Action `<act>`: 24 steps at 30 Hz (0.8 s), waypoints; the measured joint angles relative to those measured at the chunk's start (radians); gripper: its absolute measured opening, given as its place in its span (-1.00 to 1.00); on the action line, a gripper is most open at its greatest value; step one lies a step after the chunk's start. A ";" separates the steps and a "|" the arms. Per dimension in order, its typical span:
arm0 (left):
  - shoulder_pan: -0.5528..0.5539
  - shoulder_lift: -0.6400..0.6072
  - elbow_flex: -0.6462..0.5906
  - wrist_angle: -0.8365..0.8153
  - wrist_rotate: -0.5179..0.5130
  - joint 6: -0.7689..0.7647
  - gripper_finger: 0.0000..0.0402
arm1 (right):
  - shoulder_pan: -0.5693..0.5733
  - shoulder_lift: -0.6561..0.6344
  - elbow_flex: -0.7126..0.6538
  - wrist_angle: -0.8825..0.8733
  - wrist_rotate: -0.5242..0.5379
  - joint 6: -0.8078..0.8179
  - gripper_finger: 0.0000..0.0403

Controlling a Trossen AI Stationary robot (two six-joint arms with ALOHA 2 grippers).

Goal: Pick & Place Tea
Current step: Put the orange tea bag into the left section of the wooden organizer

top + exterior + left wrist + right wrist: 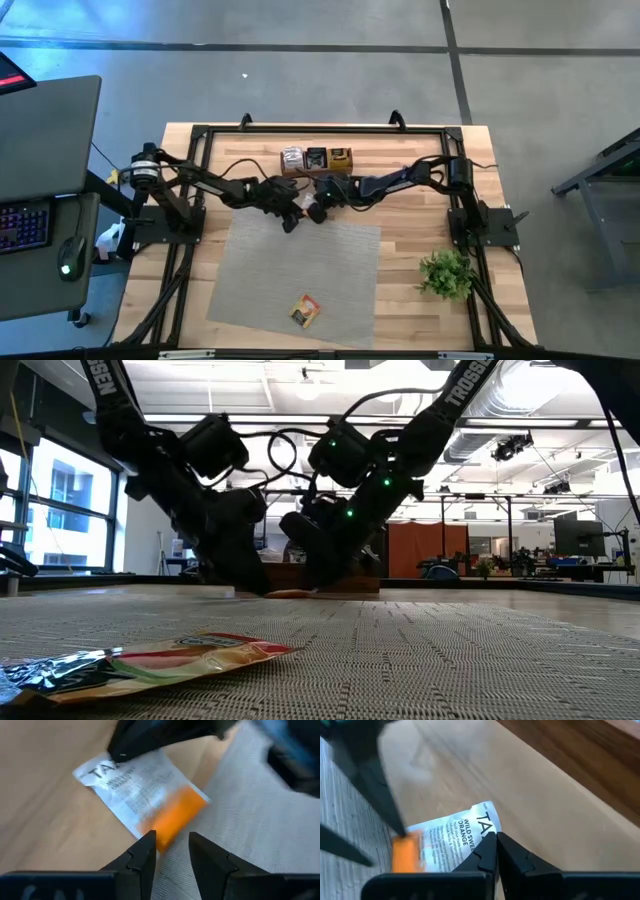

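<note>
A white tea sachet with an orange end (150,795) (450,837) lies flat, half on the bare wood and half on the edge of the grey mat (300,270). My right gripper (492,839) (316,210) is shut at its white printed end. My left gripper (171,847) (291,216) stands open at the orange end. Another sachet (305,311) (150,658) lies on the mat near the front edge. Three small packages of tea (316,158), white, black and yellow, sit in a row at the far side. My right gripper pinches the edge of the sachet's white end (482,822) between its two fingertips, slanting down from the table's right side. The sachet lies flat on the table. My left gripper has one fingertip (148,840) at the orange end (172,815); I cannot tell whether it touches.
A small green plant (445,272) stands at the table's right front. A black frame (320,128) runs around the table, and both arms meet above the mat's far edge. A desk with a keyboard and a mouse (40,215) stands beyond the left edge.
</note>
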 joint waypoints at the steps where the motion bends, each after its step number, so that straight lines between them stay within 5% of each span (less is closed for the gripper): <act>1: -0.001 -0.017 -0.002 -0.002 0.011 -0.001 -0.43 | 0.000 -0.003 0.000 -0.002 0.002 -0.015 -0.96; 10: -0.001 -0.266 0.001 -0.246 -0.100 0.000 -0.43 | -0.003 -0.103 -0.002 0.021 0.102 -0.295 -0.99; 14: -0.001 -0.415 0.003 -0.322 -0.151 0.014 -0.43 | -0.019 -0.128 -0.001 0.236 0.193 -0.580 -0.98; 20: -0.001 -0.605 0.003 -0.453 -0.247 0.051 -0.43 | -0.089 -0.104 0.002 0.519 -0.075 -0.823 -0.99; 24: -0.001 -0.678 0.003 -0.517 -0.341 0.056 -0.43 | -0.132 -0.064 0.017 0.523 -0.088 -0.853 -0.99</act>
